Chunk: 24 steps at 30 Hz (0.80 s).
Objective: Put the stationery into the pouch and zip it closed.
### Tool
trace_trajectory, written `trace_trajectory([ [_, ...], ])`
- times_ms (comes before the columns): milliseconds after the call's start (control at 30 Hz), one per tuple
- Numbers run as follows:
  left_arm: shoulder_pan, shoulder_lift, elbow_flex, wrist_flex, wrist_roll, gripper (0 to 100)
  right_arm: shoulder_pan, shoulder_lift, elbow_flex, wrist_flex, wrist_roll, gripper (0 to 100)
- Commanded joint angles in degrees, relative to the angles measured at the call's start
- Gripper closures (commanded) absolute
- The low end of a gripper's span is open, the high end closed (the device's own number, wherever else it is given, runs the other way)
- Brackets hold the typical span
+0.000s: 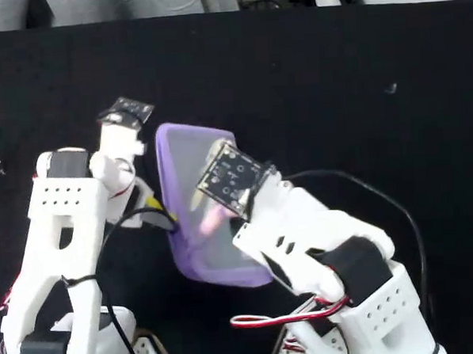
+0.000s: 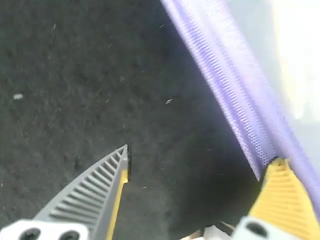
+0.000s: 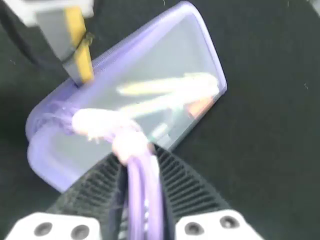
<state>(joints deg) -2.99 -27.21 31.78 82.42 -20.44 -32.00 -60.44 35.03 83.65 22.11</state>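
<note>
Pouch [image 1: 182,168] lies on the desk [image 1: 335,84] between the arms, stationery [image 3: 170,95] inside. On the right gripper [image 3: 137,155] the fingers pinch its purple zip-pull strap; on the left gripper [image 2: 200,157] they stand wide at the zip [image 2: 235,85]. We judge it light and floppy: grip the seam.

One purple pouch [image 1: 186,157] lies on one black table [image 1: 358,75]. Two white arms stand there, one left arm [image 1: 60,226] and one right arm [image 1: 319,236], making two grippers: the left gripper [image 2: 200,157] and the right gripper [image 3: 139,165]. At least two long pale pieces of stationery [image 3: 165,86] show inside the pouch; blur hides the exact count.
</note>
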Motion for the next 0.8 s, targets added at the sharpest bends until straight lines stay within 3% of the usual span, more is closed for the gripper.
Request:
trace_trajectory([
  [0, -2.9, -1.3, 1.6, -3.5, 1.3, 59, 0.3, -0.7, -0.6, -1.6, 1.1, 98.8],
  [200, -6.4, -2.5, -0.1, -3.2, 9.4, 59, 0.3, -0.7, -0.4, -1.6, 1.1, 98.8],
  [333, -7.7, -8.4, -0.6, -3.3, 9.5, 59, 0.3, -0.7, -0.4, -1.6, 1.2, 98.8],
  [433, -7.9, -16.2, -0.5, -3.7, 2.7, 59, 0.3, -0.7, -0.4, -1.6, 1.2, 98.8],
  [767, -6.9, -46.0, 4.7, -3.7, -32.0, 59, 0.4, -0.7, -0.4, -1.6, 1.1, 98.8],
])
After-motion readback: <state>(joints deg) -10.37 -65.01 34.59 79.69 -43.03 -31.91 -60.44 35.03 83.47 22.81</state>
